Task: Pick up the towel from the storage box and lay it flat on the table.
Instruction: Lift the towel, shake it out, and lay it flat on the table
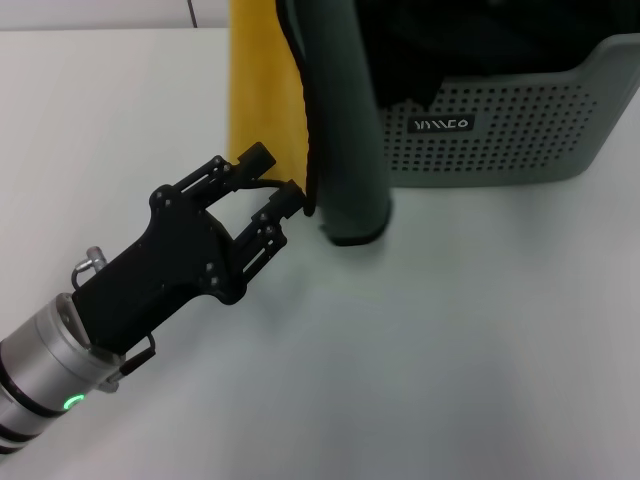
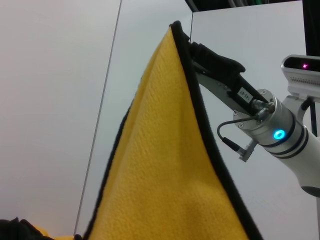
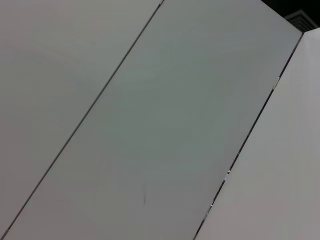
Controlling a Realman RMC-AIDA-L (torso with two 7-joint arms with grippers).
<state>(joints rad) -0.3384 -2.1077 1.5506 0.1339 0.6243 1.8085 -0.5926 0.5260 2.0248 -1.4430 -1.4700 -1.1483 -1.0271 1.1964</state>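
The towel [image 1: 340, 130] hangs upright in front of the storage box [image 1: 520, 140], its yellow face [image 1: 262, 90] to the left and its dark green face to the right. Its lower end hangs above the table [image 1: 450, 350]. My left gripper [image 1: 276, 180] is open at the towel's black-trimmed edge, with one fingertip [image 1: 292, 200] touching the trim. In the left wrist view my right gripper [image 2: 187, 42] is shut on the towel's [image 2: 165, 165] top corner and holds it up high. The right gripper is out of the head view.
Black cloths [image 1: 470, 40] lie inside the storage box at the back right. The box's black label [image 1: 441, 125] faces me. The right wrist view shows only pale wall panels.
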